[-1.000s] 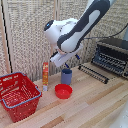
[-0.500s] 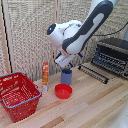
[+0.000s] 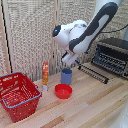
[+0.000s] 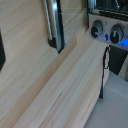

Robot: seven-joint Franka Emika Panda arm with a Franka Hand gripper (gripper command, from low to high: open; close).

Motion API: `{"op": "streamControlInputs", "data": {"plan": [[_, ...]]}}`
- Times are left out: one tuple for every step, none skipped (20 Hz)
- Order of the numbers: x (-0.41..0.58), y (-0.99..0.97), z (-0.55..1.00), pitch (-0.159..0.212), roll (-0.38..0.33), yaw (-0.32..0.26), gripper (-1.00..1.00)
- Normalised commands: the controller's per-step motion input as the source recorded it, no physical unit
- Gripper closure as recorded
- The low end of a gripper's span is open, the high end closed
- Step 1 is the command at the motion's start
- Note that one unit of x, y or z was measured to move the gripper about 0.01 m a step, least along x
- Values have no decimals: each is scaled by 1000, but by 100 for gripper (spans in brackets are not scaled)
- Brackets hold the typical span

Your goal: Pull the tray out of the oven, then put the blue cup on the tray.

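Observation:
The blue cup point(image 3: 66, 76) stands upright on the wooden table, just behind the red bowl point(image 3: 63, 91). My gripper point(image 3: 68, 61) hangs in the air beyond the cup, toward the oven; its fingers are too blurred to read. The black oven point(image 3: 114, 50) sits at the exterior view's right. Its tray point(image 3: 107, 62) is inside; the dark bar out in front is the lowered door's handle. The wrist view shows the oven's knobs point(image 4: 107, 32) and a dark bar of the door point(image 4: 54, 24), but neither the cup nor my fingers.
A red mesh basket point(image 3: 18, 95) stands at the exterior view's left front. A red-and-yellow box point(image 3: 45, 75) stands between it and the cup. A black cable point(image 4: 104, 67) runs down beside the oven. A woven screen closes off the back.
The arm has shifted slightly toward the exterior view's right, moving on past the cup toward the oven. The cup, the bowl and the tray have not moved.

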Motion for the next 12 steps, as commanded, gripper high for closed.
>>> {"op": "streamControlInputs", "data": {"plan": [[-129,-906,0,-50,-109,57,-100],[-109,-911,-29,-43,-107,56,-100],[-83,-911,-66,-33,-106,58,-100],[-66,-914,-89,-26,-106,58,-100],[-49,-914,-111,-21,-107,58,-100],[-20,-911,-149,-9,-107,60,-100],[-14,-911,-146,-9,-108,59,-100],[-6,-914,-151,-6,-107,59,-100],[0,-909,-183,0,-103,64,-100],[0,-891,-217,0,-100,73,-100],[31,-883,-263,0,-91,80,-100],[69,-889,-306,10,-85,80,-100]]}}
